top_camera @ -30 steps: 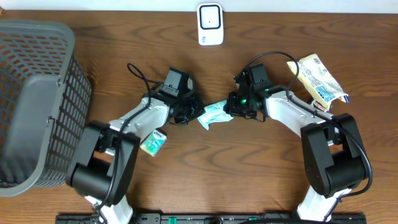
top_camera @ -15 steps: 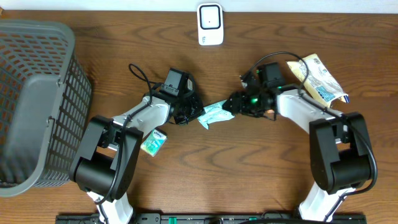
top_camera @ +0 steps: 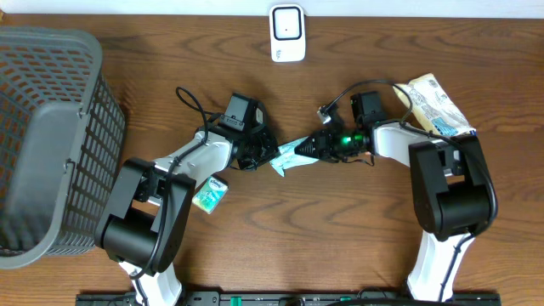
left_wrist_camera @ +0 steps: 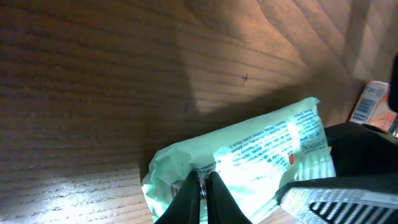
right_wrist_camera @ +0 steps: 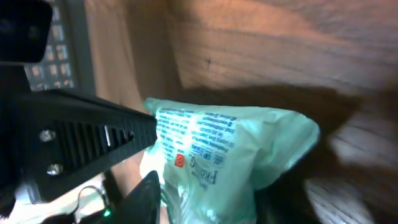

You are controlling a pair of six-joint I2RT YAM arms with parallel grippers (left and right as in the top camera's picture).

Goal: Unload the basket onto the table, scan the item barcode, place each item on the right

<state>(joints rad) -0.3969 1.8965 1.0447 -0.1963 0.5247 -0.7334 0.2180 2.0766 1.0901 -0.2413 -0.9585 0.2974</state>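
The left gripper [left_wrist_camera: 204,185] is pinching shut on the crimped left end of a mint-green packet [top_camera: 295,154], its two fingertips pressing together with the wrapper's edge between them. The packet is sitting near the middle of the table [top_camera: 340,242], and the pictures are not showing whether it is resting on the wood or hanging just above it. Its long axis is running nearly left to right across the table, tilting a little: the left end is pointing toward the near edge and the left gripper, the right end toward the far edge and the right gripper [top_camera: 323,146]. A printed face with lines of small text and a red mark is facing both wrist cameras.

The right gripper's fingers [right_wrist_camera: 93,134] are standing apart with the packet's right end lying between them. Whether they are pressing on it, I cannot tell.

Straight beyond the packet, a white scanner [top_camera: 287,33] is standing at the far edge. A yellow bag [top_camera: 435,104] is lying toward the far right corner, a small teal packet [top_camera: 209,195] is lying beside the left arm, and a grey basket [top_camera: 110,127] is filling the left edge.
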